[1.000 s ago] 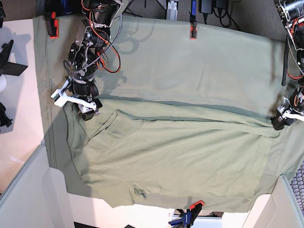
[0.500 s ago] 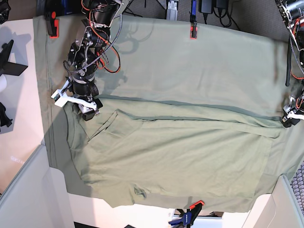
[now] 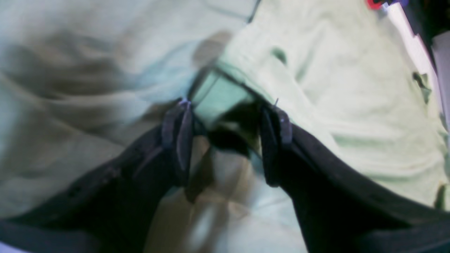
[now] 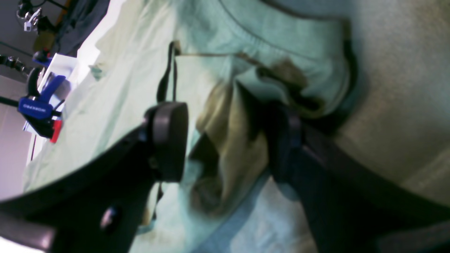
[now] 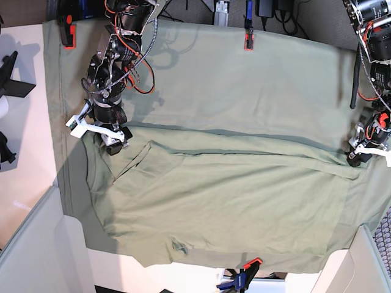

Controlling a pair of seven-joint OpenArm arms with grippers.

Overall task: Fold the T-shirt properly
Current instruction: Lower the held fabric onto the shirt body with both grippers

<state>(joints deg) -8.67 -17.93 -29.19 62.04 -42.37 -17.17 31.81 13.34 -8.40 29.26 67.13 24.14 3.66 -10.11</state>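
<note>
The pale sage-green T-shirt (image 5: 232, 189) lies flat across the middle of the table, folded over on itself, with a sleeve (image 5: 143, 165) at the left. My right gripper (image 5: 101, 133) stands at the shirt's upper left corner. In the right wrist view its jaws are apart (image 4: 226, 138) with a bunched fold of the shirt (image 4: 239, 147) between them. My left gripper (image 5: 361, 156) is at the shirt's right edge. In the blurred left wrist view it is open (image 3: 226, 119) over a cloth edge (image 3: 221, 93).
A larger green sheet (image 5: 244, 85) covers the table under the shirt. Red clamps (image 5: 248, 39) (image 5: 68, 33) pin its far edge, and a blue and orange clamp (image 5: 241, 278) pins the near edge. White panels stand at the near corners.
My left gripper swung out to the right and has come back to the shirt's right edge. My right gripper has not moved, but the shirt's upper right end has shifted a little.
</note>
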